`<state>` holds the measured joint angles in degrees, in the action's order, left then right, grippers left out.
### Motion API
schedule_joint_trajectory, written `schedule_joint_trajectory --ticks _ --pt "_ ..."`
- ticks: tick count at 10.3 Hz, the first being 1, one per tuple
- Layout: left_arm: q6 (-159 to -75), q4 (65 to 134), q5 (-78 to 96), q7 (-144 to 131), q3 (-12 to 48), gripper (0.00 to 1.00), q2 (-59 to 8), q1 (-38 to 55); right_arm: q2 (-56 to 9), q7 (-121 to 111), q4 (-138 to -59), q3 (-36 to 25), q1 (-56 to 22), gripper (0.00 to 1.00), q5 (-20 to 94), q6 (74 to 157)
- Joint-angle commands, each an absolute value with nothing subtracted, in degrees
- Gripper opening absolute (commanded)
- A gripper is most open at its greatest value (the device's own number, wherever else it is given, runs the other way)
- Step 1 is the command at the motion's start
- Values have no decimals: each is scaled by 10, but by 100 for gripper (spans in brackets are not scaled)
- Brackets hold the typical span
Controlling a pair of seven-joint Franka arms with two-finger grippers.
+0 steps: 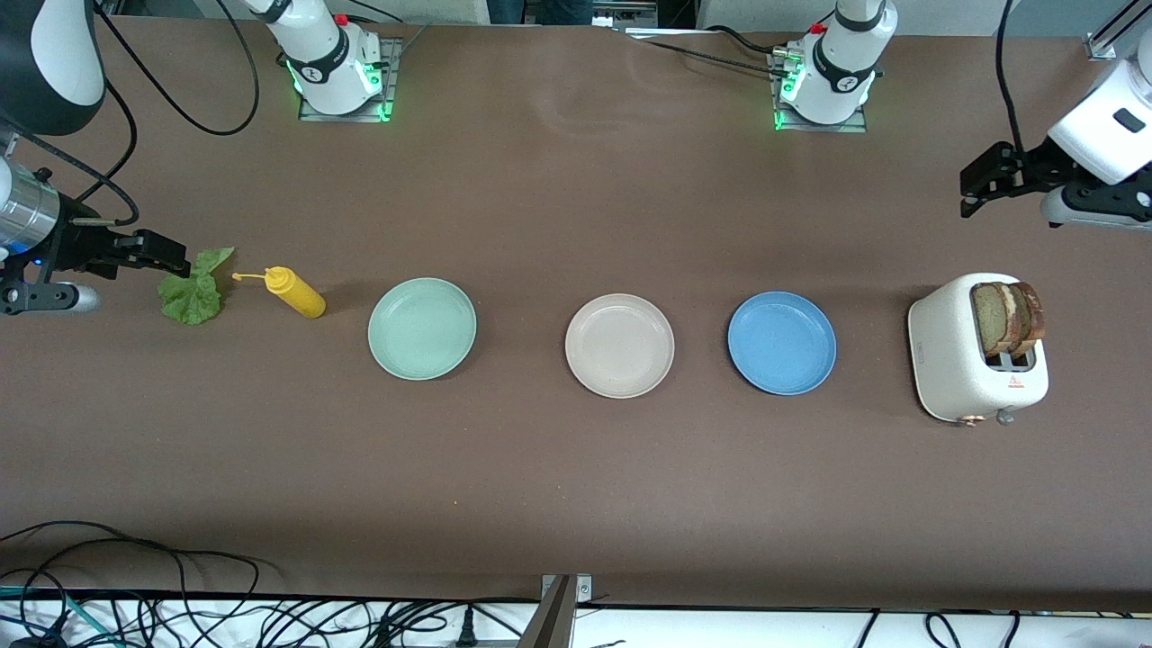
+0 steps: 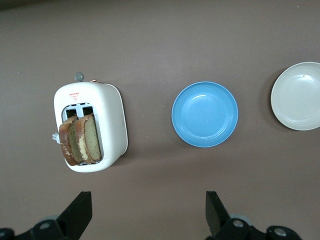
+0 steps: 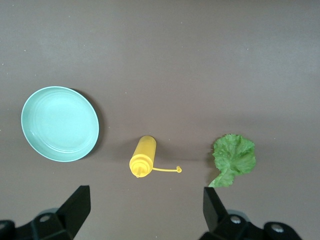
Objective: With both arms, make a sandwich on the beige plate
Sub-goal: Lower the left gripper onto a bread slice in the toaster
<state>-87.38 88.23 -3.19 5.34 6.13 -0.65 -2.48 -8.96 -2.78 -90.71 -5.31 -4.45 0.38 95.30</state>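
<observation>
Two tan bread slices [image 1: 1008, 317] with dark crust stand in a white toaster [image 1: 954, 360] at the left arm's end of the table. They also show in the left wrist view [image 2: 80, 140]. A ruffled green lettuce leaf [image 1: 193, 290] lies at the right arm's end and shows in the right wrist view [image 3: 234, 157]. The beige plate [image 1: 619, 345] sits empty mid-table and shows in the left wrist view [image 2: 297, 95]. My left gripper [image 1: 972, 191] is open and empty, up over the table by the toaster [image 2: 95, 125]. My right gripper [image 1: 175, 256] is open and empty, up beside the lettuce.
A yellow squeeze bottle [image 1: 292, 291] lies on its side between the lettuce and a mint-green plate [image 1: 421, 328]. A blue plate [image 1: 781, 342] sits between the beige plate and the toaster. Cables hang along the table edge nearest the front camera.
</observation>
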Motion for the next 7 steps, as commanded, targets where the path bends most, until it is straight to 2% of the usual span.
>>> schedule_joint_trajectory --ticks 1,3,5,7 --pt "-872 856 -32 132 57 100 -56 -83 -89 -33 -903 -51 -40 100 11 950" --pt "-874 836 -33 154 57 100 -100 -116 -89 -33 -903 -51 -40 100 11 950" --pt "-933 844 -36 190 57 100 -135 -152 -89 -33 -903 -51 -40 100 11 950" --pt "-949 846 -37 184 58 100 -170 -149 -89 -33 -904 -51 -40 100 11 950"
